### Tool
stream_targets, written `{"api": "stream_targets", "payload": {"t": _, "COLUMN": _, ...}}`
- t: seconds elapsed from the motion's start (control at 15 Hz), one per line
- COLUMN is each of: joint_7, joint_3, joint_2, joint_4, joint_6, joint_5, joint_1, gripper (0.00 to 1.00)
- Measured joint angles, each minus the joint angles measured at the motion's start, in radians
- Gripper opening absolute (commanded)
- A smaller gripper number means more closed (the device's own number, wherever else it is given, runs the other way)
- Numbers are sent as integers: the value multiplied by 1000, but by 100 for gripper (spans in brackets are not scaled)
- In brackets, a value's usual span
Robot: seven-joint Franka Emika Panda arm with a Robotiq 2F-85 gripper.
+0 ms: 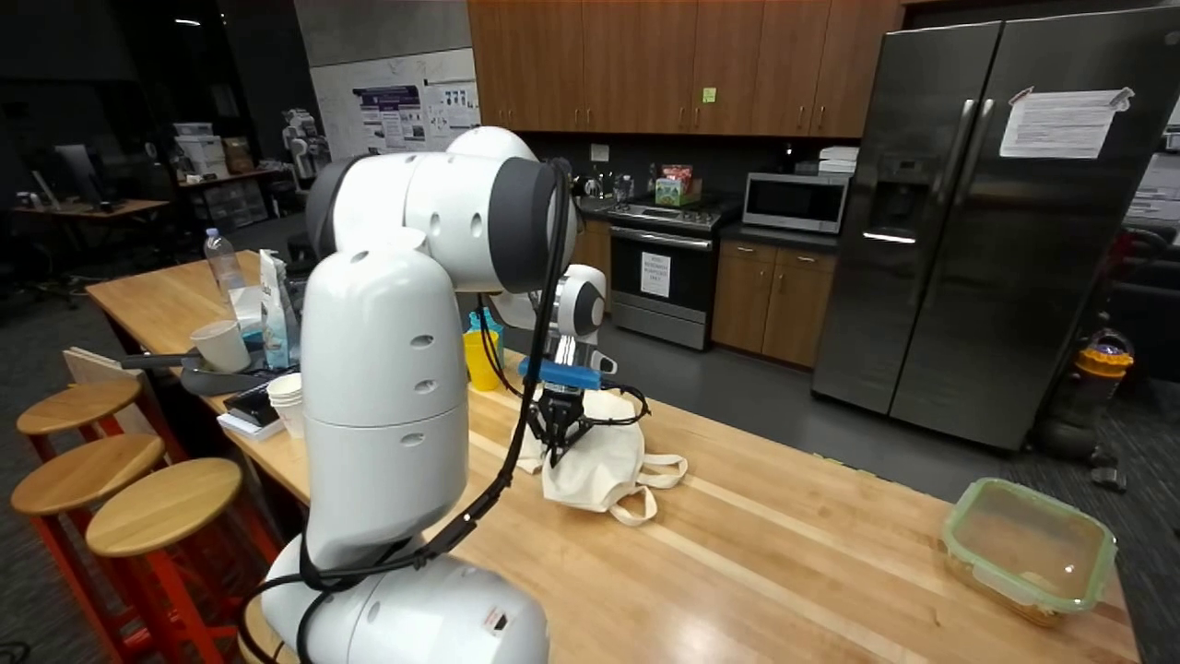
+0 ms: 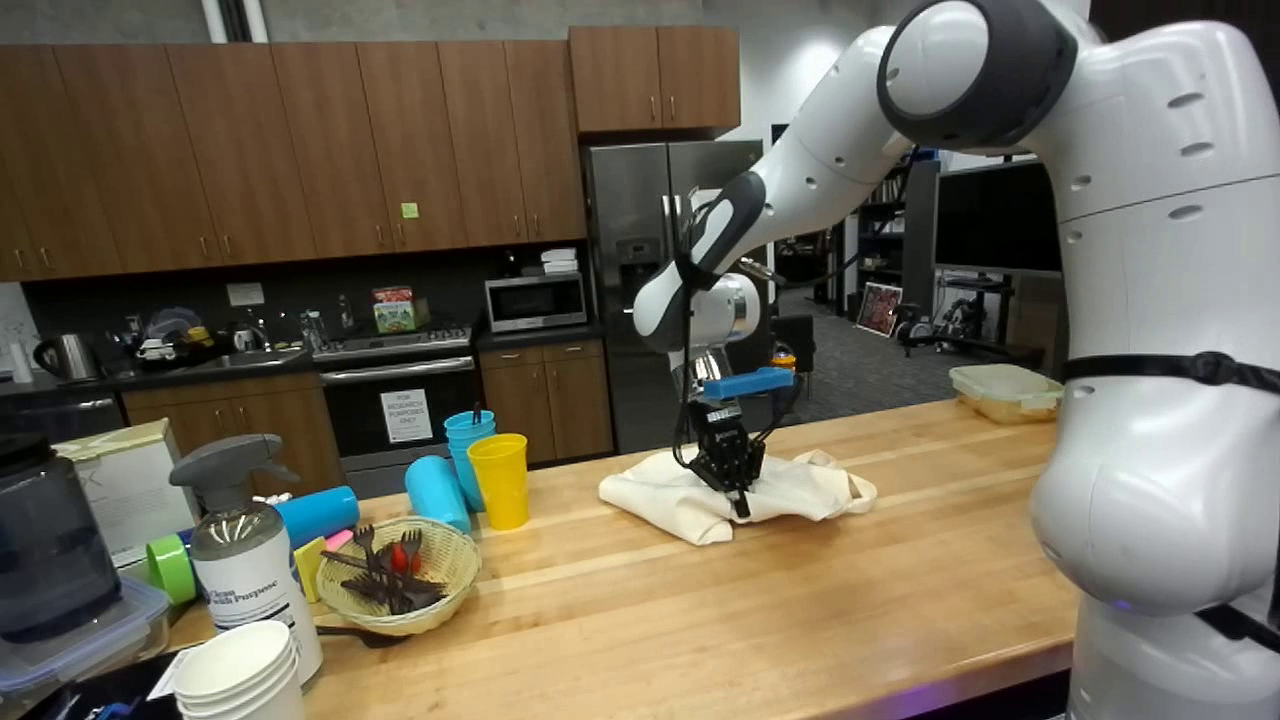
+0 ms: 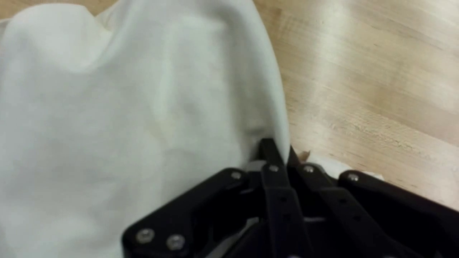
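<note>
A cream cloth bag (image 1: 595, 466) lies crumpled on the wooden table, its straps (image 1: 659, 484) spread to one side. In both exterior views my black gripper (image 2: 738, 500) points down at the bag. Up close in the wrist view, the bag's fabric (image 3: 125, 136) fills the left half. One edge of it runs between the two fingertips of my gripper (image 3: 281, 153), which is shut with the cloth pinched there. To the right of the jaws, a white scrap and a small brown tip show beside the fingers; what they belong to is unclear.
A lidded glass container (image 1: 1031, 544) stands at the table's far end. Toward the opposite end are a yellow cup (image 2: 500, 482), blue cups (image 2: 437, 492), a wicker basket (image 2: 455, 590) of dark forks, a spray bottle (image 2: 245, 570) and stacked paper cups (image 2: 240, 670). Stools (image 1: 166, 507) line one side.
</note>
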State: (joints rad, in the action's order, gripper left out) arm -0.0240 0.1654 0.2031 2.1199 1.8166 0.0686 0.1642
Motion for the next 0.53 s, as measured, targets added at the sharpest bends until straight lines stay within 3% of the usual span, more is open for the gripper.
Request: {"api": "stream_targets", "payload": {"t": 0.53, "joint_7": 94, "joint_3": -31, "joint_2": 57, "joint_4": -8, "joint_6": -40, "joint_5": 77, "joint_1": -14, "gripper": 1}}
